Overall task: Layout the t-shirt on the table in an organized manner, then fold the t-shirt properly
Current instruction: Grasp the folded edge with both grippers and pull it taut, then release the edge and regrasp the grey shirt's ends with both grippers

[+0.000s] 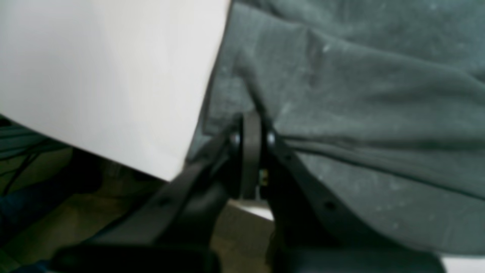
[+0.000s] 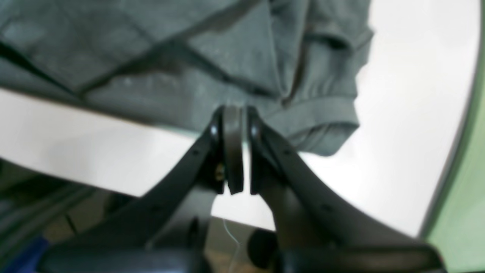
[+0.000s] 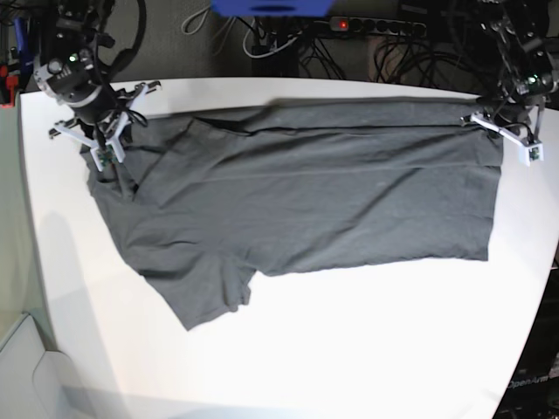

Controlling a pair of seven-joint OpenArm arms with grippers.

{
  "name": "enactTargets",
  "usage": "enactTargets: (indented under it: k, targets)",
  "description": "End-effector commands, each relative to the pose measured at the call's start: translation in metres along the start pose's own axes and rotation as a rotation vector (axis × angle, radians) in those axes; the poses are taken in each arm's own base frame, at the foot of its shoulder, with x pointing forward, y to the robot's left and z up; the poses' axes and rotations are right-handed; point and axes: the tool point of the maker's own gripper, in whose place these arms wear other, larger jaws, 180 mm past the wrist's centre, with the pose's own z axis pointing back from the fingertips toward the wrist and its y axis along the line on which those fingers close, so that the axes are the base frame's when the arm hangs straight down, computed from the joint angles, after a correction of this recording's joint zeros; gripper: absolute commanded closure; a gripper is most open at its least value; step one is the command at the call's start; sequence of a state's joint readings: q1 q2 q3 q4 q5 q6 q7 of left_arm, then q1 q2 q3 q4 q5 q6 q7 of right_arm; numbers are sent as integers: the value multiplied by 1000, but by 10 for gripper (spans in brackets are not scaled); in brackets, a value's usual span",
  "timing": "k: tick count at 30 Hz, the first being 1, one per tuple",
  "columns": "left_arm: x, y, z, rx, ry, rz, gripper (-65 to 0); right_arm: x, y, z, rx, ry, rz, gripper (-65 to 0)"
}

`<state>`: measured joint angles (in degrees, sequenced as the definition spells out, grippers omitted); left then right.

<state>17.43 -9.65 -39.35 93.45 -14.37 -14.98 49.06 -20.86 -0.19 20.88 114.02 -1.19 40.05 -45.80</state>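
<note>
White table (image 3: 349,349) fills most of the base view, with cables and a power strip along its far edge and a pale green floor showing at the side.

On progress, my reading is that the layout step is well advanced but not finished, and no proper fold has begun. The shirt (image 3: 314,201) lies across the far half of the table, spread sideways, its hem at the left-arm side and its shoulders at the right-arm side. The body is mostly flat. A long crease runs along the far edge where a strip of fabric is doubled over, and 1 sleeve juts toward the near side with a curled cuff. The shoulder area near the right arm is bunched. Smoothing that corner and the folded strip is left, then the whole fold.

The shirt is dark charcoal grey, soft, thin and lightly linty in the wrist views.

Both pincers are together, but empty: the left gripper (image 1: 252,117) hovers above the shirt at a corner of the hem end, close to the table's edge, and the right gripper (image 2: 232,110) hovers above the fabric by the rolled sleeve cuff (image 2: 322,113).
</note>
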Motion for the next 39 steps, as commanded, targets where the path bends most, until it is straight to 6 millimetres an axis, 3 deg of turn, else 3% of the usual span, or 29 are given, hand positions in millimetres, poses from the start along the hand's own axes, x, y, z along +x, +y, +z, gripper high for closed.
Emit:
enactTargets:
  k: [1, 6, 8, 12, 16, 20, 25, 32, 39]
  targets:
    - [17, 4, 6, 10, -51, -14, -4, 14, -4, 3, -11, -50, 9, -7]
    - [51, -3, 22, 11, -151, -51, -7, 49, -17, -2, -40, -123, 17, -10]
    - [62, -7, 30, 9, -184, -65, -42, 70, -30, -4, -71, -140, 22, -11]
    - [85, -13, 37, 17, -188, -64, -242, 108, -63, -6, -147, -141, 24, -11]
    - [104, -9, 47, 35, -193, -29, -456, 137, -84, -25, -159, -118, -1, -27]
    - [122, -13, 52, 30, -218, -22, -568, 147, -100, -67, -110, -32, -28, -161]
    - [141, -16, 52, 20, -258, -8, -609, 152, -108, -115, 1, 1, -79, -325]
    - [167, -23, 56, 3, -318, 13, -611, 168, -105, -165, 159, -53, -194, -331]
    - [173, -24, 58, 1, -332, 15, -611, 165, -107, -176, 194, -106, -258, -333]
